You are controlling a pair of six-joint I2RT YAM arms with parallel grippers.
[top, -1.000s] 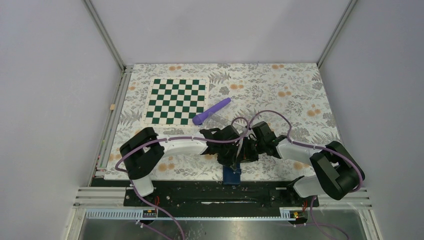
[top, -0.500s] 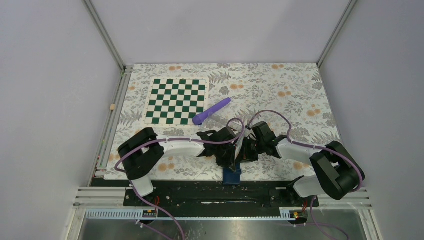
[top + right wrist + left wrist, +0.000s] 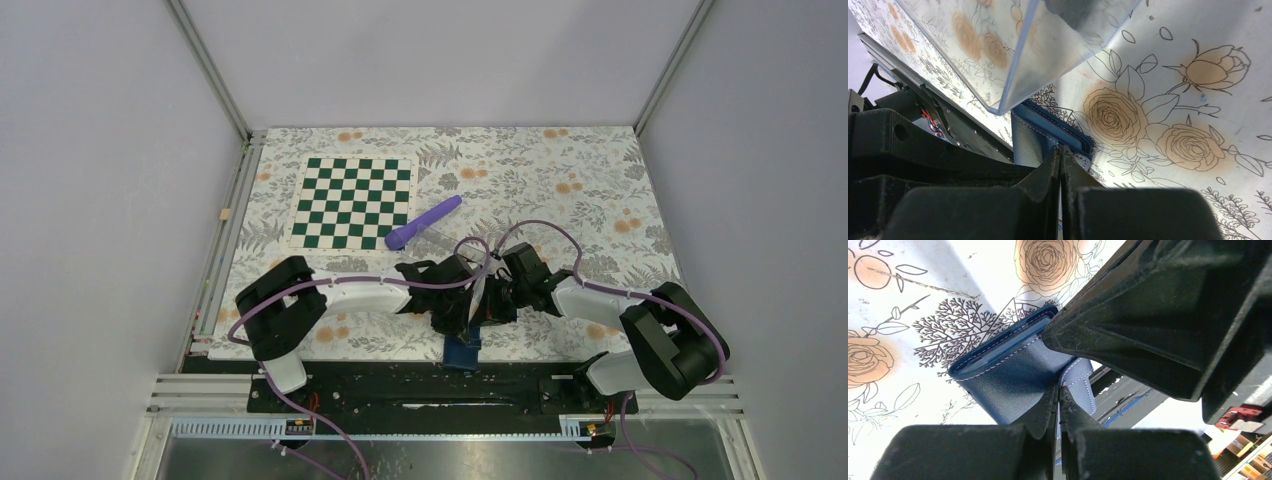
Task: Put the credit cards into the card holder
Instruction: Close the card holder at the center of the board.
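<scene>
The navy-blue card holder (image 3: pixel 463 352) lies at the table's near edge, between the two arms. My left gripper (image 3: pixel 1058 388) is shut, its tips pinching a stitched flap of the card holder (image 3: pixel 1013 367). From the other side, my right gripper (image 3: pixel 1061 151) is shut too, with its tips pressed together on the card holder's (image 3: pixel 1034 136) stitched edge. In the top view the left gripper (image 3: pixel 460 322) and right gripper (image 3: pixel 487 316) crowd together above the holder. No credit cards show in any view.
A clear plastic tray (image 3: pixel 1018 55) stands tilted just above and behind the card holder, seen as a pale sliver (image 3: pixel 478 292) between the wrists. A purple handle-shaped object (image 3: pixel 423 222) and a green checkerboard mat (image 3: pixel 352 203) lie farther back. The table's metal front rail (image 3: pixel 400 385) runs just below the holder.
Both arms have shifted only slightly around the card holder. Both grippers stay shut.
</scene>
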